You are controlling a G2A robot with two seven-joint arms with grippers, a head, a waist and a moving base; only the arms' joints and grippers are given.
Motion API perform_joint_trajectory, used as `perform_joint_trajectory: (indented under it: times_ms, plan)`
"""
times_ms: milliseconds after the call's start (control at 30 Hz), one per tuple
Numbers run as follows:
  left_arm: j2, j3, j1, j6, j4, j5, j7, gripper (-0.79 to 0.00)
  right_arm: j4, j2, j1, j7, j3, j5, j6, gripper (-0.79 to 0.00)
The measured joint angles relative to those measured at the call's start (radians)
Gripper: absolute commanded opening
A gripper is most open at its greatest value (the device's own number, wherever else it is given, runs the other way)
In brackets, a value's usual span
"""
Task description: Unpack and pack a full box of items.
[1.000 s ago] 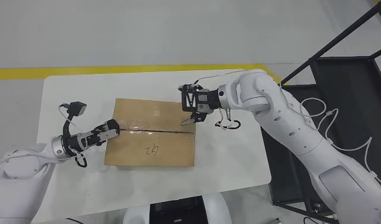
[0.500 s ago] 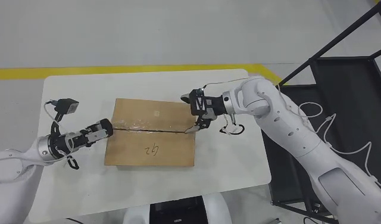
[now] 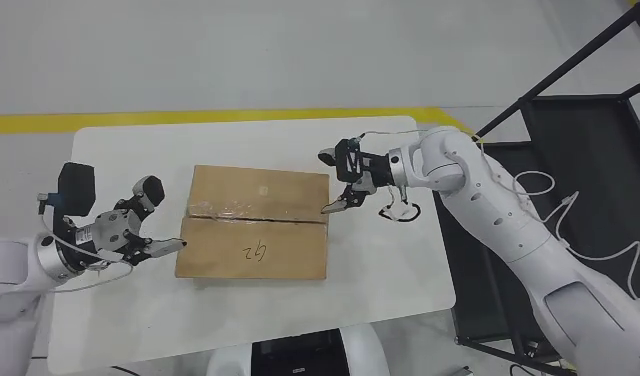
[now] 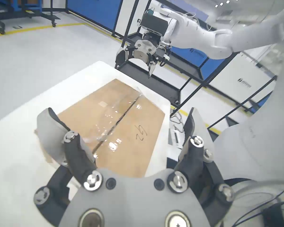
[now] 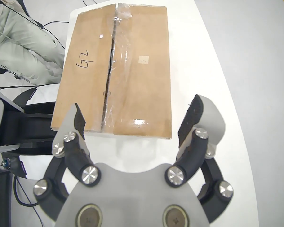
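A flat brown cardboard box [image 3: 255, 221] lies shut in the middle of the white table [image 3: 380, 266], with clear tape [image 5: 113, 48] crumpled along its centre seam and a handwritten mark on one flap. My left gripper [image 3: 160, 216] is open just off the box's left end, level with the seam and holding nothing; its fingers [image 4: 47, 119] frame the box [image 4: 123, 128] in the left wrist view. My right gripper [image 3: 330, 182] is open at the box's right end, slightly above it and holding nothing. In the right wrist view the box [image 5: 132, 60] lies beyond the right gripper [image 5: 137, 107].
A black metal rack [image 3: 580, 176] stands right of the table. A yellow floor line [image 3: 200, 121] runs behind the table. Bare table surrounds the box on all sides. Loose cables [image 3: 400, 211] hang from the right wrist.
My left gripper has pulled back leftward from the box's left edge and stayed wide open. My right gripper has shifted slightly right, off the box's right edge, with its fingers spread.
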Motion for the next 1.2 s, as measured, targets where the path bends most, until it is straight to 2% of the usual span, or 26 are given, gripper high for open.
perform_joint_trajectory:
  times_ms: [100,167,833,1000,1200]
  plan:
    - [-0.01,-0.002,0.022,0.002,-0.019,0.114,0.111,0.0,-0.01,0.007,-0.003,-0.023,-0.008,-0.018,0.0,0.0]
    - [-0.01,0.005,0.025,0.002,-0.017,0.146,0.146,0.0,-0.017,0.014,-0.006,-0.047,-0.016,-0.019,0.0,0.0]
    - [-0.012,0.004,0.022,0.016,-0.022,0.162,0.159,0.0,-0.012,0.021,-0.008,-0.063,-0.022,-0.014,0.0,0.0]
    - [-0.023,0.013,0.002,0.003,-0.014,0.253,0.278,0.0,-0.012,0.021,-0.008,-0.063,-0.022,-0.014,0.0,0.0]
    - [-0.018,0.055,-0.064,0.002,-0.008,0.524,0.455,0.0,-0.012,0.021,-0.008,-0.063,-0.022,-0.014,0.0,0.0]
